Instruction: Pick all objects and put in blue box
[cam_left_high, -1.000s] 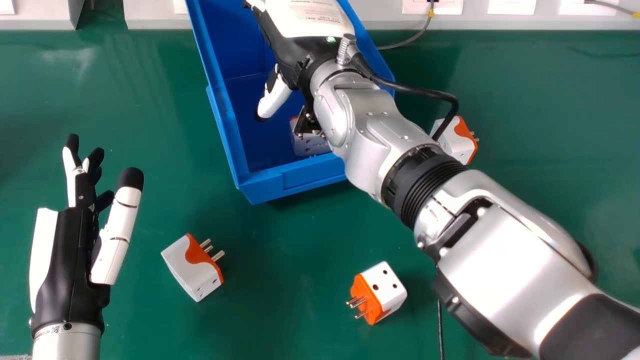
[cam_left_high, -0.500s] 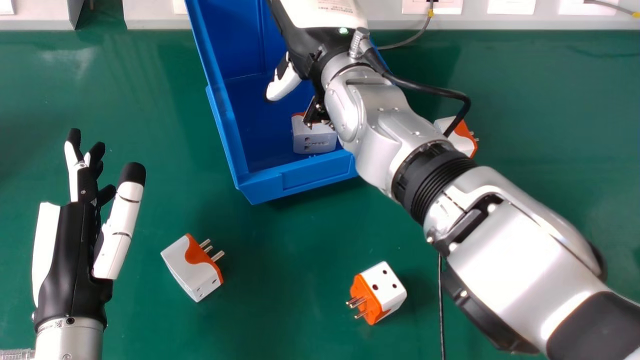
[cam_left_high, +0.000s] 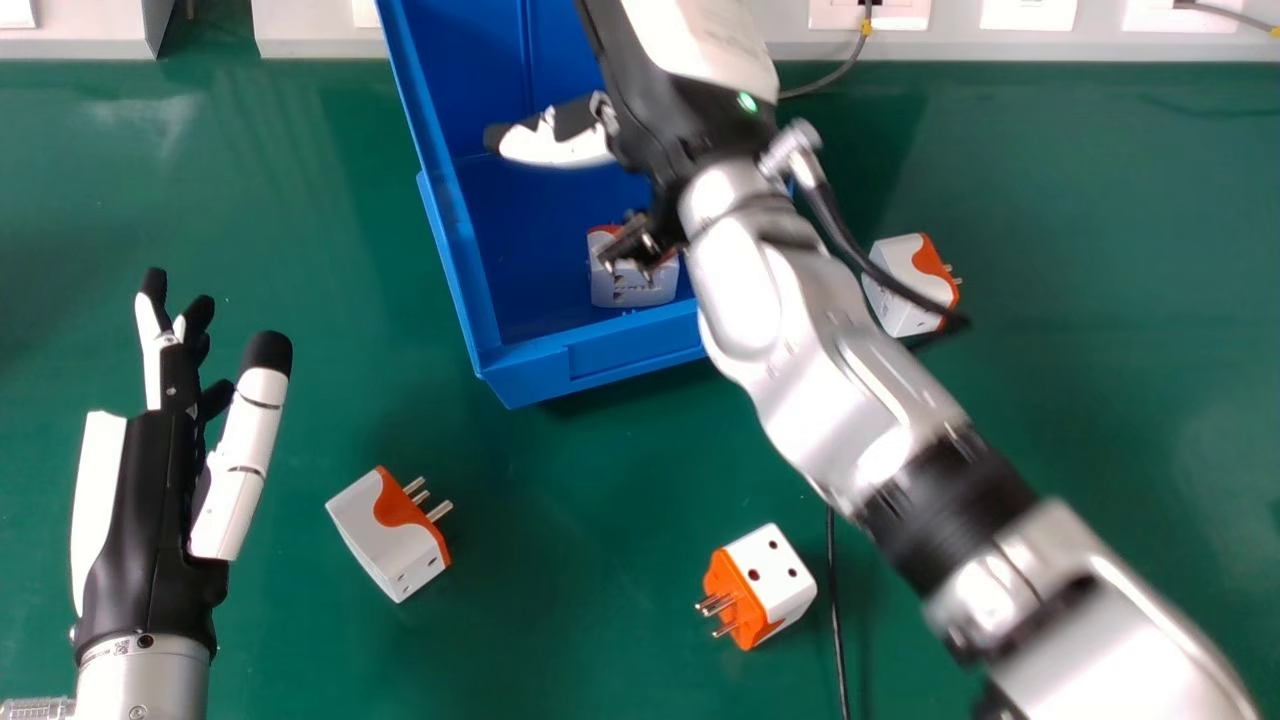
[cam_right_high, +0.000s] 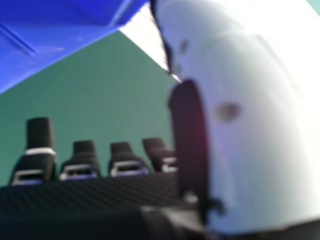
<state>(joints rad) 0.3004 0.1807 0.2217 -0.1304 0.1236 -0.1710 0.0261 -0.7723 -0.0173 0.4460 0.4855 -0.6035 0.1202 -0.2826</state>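
My right robot hand (cam_left_high: 552, 148) over the blue box (cam_left_high: 640, 350) and my left robot hand (cam_left_high: 150, 510) are open. One plug (cam_left_high: 635, 290) is in the box, three plugs (cam_left_high: 385, 540) on the worktop (cam_left_high: 1100, 260). Swinging low, my arm could bump the rightmost plug (cam_left_high: 903, 268).

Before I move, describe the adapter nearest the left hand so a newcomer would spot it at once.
Start at the blue box on the green table. From its near left corner, come toward the robot and left, to the white-and-orange adapter beside the left hand. Its prongs point right, away from that hand; its nearest tabletop neighbour points them left.
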